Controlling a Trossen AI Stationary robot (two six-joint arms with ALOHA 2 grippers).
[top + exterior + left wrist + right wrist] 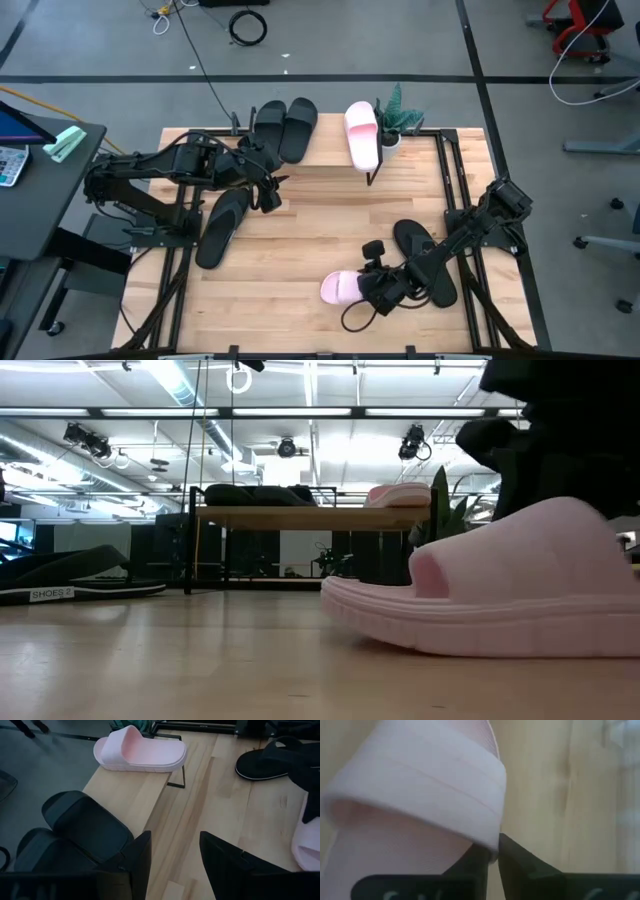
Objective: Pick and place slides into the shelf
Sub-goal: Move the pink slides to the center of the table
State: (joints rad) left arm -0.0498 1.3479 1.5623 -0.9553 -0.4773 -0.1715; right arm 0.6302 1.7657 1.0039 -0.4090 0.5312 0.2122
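The shelf [325,152] stands at the table's far edge with two black slides [285,128] and one pale pink slide [362,135] on its top board. A second pink slide [338,288] lies near the table's near edge, and my right gripper [372,288] is shut on it from its right. One flat black slide [222,225] lies on the table's left part. Another [425,262] lies under my right arm. My left gripper [272,195] is open and holds nothing, just in front of the shelf's left end, beside the black slides [85,827]. My right gripper pinches the side edge of the pink slide's broad strap [492,827] between its two fingers, one finger [475,862] under the strap and the other outside it. The fingers come from the table's right. In the low view the slide's sole [480,640] appears to rest on the table.
A small potted plant [397,115] stands at the shelf's right end, behind the pink slide. The middle of the slatted tabletop [320,225] between the two arms is bare wood. Black frame rails [455,190] run along the table's sides.
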